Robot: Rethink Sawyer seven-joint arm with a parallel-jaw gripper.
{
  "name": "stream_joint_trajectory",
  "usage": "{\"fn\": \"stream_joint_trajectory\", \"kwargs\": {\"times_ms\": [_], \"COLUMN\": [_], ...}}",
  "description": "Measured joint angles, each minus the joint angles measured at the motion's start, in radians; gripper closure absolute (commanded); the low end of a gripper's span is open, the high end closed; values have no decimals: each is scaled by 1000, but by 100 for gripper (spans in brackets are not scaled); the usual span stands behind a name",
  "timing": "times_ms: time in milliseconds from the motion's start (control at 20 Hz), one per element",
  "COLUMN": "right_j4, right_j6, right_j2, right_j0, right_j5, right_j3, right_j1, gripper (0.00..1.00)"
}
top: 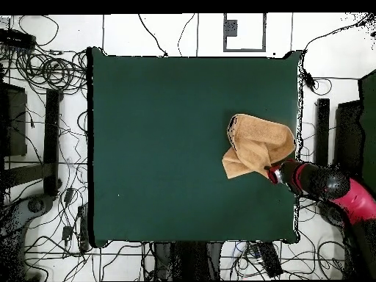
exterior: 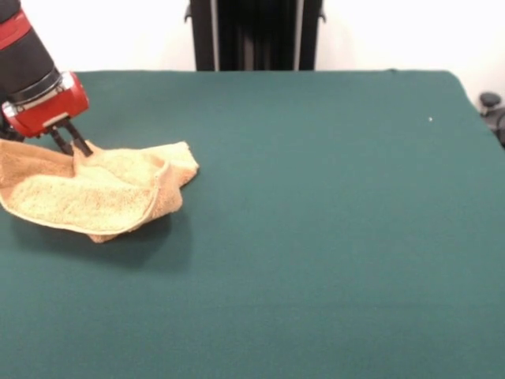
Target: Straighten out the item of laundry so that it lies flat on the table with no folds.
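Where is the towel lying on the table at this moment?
In the overhead view the towel lies crumpled near the right edge of the table, with the gripper at its lower right corner.

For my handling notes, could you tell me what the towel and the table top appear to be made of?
The towel looks like soft terry cloth, golden tan: its surface is nubby and looped, and it slumps in loose folds. The table seems covered in dark green felt-like cloth: matte, even, with no shine or grain. What lies under the cover cannot be seen.
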Motion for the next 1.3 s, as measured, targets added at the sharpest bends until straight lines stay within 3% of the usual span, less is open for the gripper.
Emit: {"fn": "stream_joint_trajectory", "kwargs": {"times_ms": [400, 600, 950, 1300], "right_j4": [-2, -23, -84, -69], "right_j6": [0, 0, 0, 0], "right_j2": [0, -14, -82, -155], "right_j0": [6, 53, 209, 382], "right_j5": [0, 0, 0, 1], "right_j3": [0, 1, 12, 24], "right_j1": [-1, -27, -138, -254], "gripper": [100, 100, 100, 100]}}
